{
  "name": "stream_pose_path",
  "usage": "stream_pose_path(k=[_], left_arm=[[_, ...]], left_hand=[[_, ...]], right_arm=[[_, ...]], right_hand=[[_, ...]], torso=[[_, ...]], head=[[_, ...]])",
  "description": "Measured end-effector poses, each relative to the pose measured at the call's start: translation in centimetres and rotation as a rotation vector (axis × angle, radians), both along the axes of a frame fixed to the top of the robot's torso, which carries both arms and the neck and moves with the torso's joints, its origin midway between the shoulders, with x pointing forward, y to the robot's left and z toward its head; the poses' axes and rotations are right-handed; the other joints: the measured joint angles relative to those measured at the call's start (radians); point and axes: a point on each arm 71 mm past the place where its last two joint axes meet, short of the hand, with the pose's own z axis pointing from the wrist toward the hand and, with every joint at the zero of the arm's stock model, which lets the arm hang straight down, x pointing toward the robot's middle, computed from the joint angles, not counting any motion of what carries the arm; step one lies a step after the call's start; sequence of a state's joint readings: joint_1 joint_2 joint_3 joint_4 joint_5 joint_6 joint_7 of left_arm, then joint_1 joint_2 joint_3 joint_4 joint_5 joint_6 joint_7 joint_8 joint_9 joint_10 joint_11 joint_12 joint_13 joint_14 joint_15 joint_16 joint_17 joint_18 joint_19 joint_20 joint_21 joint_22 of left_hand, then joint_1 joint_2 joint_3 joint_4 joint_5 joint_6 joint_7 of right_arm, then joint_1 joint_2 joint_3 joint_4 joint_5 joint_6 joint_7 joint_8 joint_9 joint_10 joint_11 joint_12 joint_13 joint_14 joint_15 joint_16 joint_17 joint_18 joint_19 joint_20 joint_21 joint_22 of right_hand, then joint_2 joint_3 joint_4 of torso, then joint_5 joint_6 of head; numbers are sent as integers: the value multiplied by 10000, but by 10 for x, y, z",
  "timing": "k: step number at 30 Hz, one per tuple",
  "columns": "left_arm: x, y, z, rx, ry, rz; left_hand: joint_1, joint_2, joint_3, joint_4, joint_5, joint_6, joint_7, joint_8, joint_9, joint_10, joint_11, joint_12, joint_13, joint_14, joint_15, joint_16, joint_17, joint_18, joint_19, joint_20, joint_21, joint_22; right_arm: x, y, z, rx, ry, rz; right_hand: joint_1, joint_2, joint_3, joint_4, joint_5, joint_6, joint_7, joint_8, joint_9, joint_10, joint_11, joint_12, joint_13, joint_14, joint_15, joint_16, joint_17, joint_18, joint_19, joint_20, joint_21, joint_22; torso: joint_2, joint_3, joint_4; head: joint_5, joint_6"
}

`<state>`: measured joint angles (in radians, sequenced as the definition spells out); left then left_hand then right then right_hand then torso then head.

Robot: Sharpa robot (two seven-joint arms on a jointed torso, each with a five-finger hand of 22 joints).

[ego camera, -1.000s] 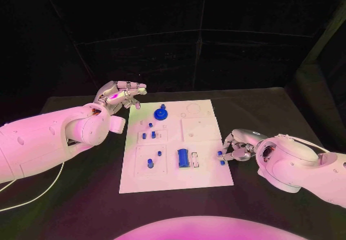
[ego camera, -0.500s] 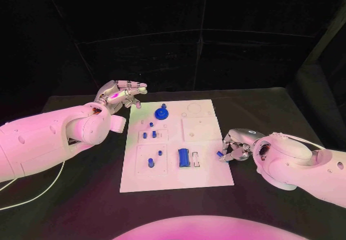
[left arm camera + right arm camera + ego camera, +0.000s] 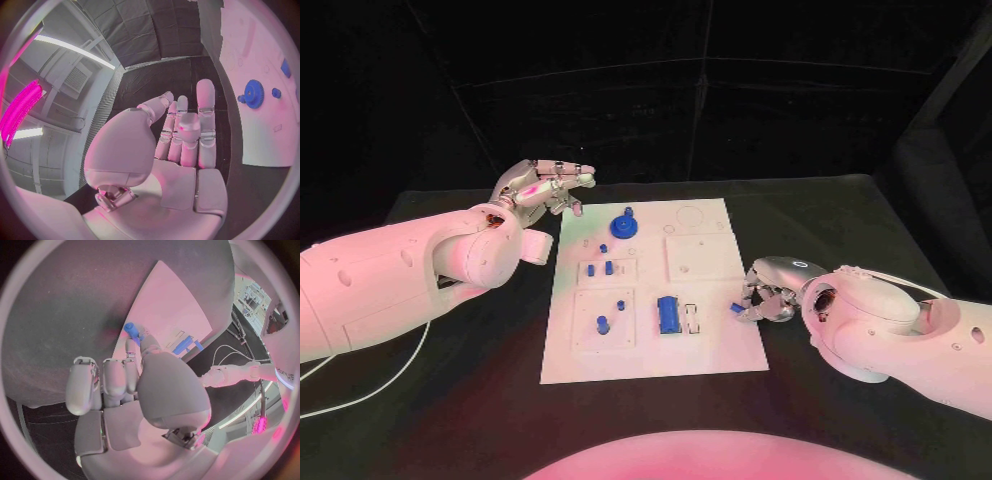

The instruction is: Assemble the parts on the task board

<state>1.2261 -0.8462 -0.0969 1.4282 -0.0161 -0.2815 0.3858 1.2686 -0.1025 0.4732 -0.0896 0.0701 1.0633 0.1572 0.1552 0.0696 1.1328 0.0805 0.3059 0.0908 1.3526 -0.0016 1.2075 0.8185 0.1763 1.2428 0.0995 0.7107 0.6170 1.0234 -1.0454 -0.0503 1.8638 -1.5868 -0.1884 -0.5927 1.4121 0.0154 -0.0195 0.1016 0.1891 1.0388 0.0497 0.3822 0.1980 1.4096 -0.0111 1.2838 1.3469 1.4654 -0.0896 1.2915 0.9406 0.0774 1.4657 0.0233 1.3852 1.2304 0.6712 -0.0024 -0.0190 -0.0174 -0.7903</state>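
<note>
— Right hand (image 3: 772,298) sits at the right edge of the task board (image 3: 708,358), its fingers pinching a small blue peg (image 3: 736,309). The right wrist view shows that peg (image 3: 130,329) at the fingertips, over the board's pale surface.

— Has anything shifted?

— Yes. A second ago the peg was lower along the board's edge, and the hand was further out over the desk (image 3: 848,220). Both have since crept inward and up a little, so the peg looks lifted and carried rather than lying loose.

— And the left hand?

— The left hand (image 3: 542,187) hovers beyond the board's far left corner, fingers apart, holding nothing, just as before. Its wrist view shows straight fingers (image 3: 205,107) with the blue gear (image 3: 254,93) off to one side.

— What else is on the board?

— The blue gear (image 3: 625,226) near the far end, a pair of small pegs (image 3: 599,269) below it, two pegs in the near-left panel, and a long blue block (image 3: 668,316) in the middle.

— So where does the task stand?

— Probably mid-carry. The pinched peg has yet to reach a hole, and which socket it is meant for cannot be told.
</note>
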Motion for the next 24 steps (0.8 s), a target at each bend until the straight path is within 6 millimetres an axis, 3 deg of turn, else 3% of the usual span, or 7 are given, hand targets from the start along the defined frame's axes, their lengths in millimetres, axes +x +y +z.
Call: stream_pose_path(k=[11, 12, 13, 17, 24], left_arm=[[0, 0, 0, -1, 3, -5], [0, 0, 0, -1, 4, -6], [0, -1, 0, -2, 4, -7], [0, -1, 0, -4, 5, -15], [0, -1, 0, -10, 8, -27]], left_hand=[[0, 0, 0, 0, 0, 0, 0, 0, 0, 0, 0, 0, 0, 0, 0, 0, 1, 1, 0, 0, 0, 1], [0, 0, 0, 0, 0, 0, 0, 0, 0, 0, 0, 0, 0, 0, 0, 0, 1, 0, 0, 0, 0, 1], [0, 0, 0, 0, 0, 0, 0, 0, 0, 0, 0, 0, 0, 0, 0, 0, 1, 0, 0, 0, 0, 1], [0, 0, 0, 0, 0, 0, 0, 0, 0, 0, 0, 0, 0, 0, 0, 0, 1, 1, 0, 0, 0, 1], [0, 0, 0, 0, 0, 0, 0, 0, 0, 0, 0, 0, 0, 0, 0, 0, 1, 1, 0, 0, 0, 1]], right_arm=[[-10, 6, 5, 1618, 52, -622], [-10, 7, 5, 1802, 114, -704], [-10, 7, 5, 1977, 188, -789], [-10, 11, 4, 2700, 572, -1087], [-10, 21, 0, 3575, 1254, -1317]], right_hand=[[-13, 13, 1693, 7, 266, 57, 53, -321, 15, 70, -70, -4, -24, 0, -1, 43, 138, 0, 36, -35, 41, 74], [-17, 10, 1817, 12, 317, 64, 62, -328, -270, 70, -70, -5, -27, 0, -1, 43, 153, 1, 36, -35, 41, 74], [-54, -28, 1849, 8, 408, 80, 78, -341, -463, 70, -70, -5, -55, 0, -1, 64, 179, 0, 36, -35, 41, 86], [-440, -373, 2648, 10, 574, 110, 109, -380, -469, 163, -162, -31, -551, -1, -6, 98, 221, -1, 35, -35, 67, 117], [-1091, -610, 3166, 90, 818, 117, 115, -429, -469, 289, -212, 26, -447, -3, -40, 98, 276, 0, 35, -35, 82, 141]], torso=[[-2, -3, 1], [-2, -3, 1], [-2, -4, 1], [4, -9, 1], [11, -10, 1]], head=[[6, 16], [6, 16], [6, 22], [10, 36], [10, 18]])
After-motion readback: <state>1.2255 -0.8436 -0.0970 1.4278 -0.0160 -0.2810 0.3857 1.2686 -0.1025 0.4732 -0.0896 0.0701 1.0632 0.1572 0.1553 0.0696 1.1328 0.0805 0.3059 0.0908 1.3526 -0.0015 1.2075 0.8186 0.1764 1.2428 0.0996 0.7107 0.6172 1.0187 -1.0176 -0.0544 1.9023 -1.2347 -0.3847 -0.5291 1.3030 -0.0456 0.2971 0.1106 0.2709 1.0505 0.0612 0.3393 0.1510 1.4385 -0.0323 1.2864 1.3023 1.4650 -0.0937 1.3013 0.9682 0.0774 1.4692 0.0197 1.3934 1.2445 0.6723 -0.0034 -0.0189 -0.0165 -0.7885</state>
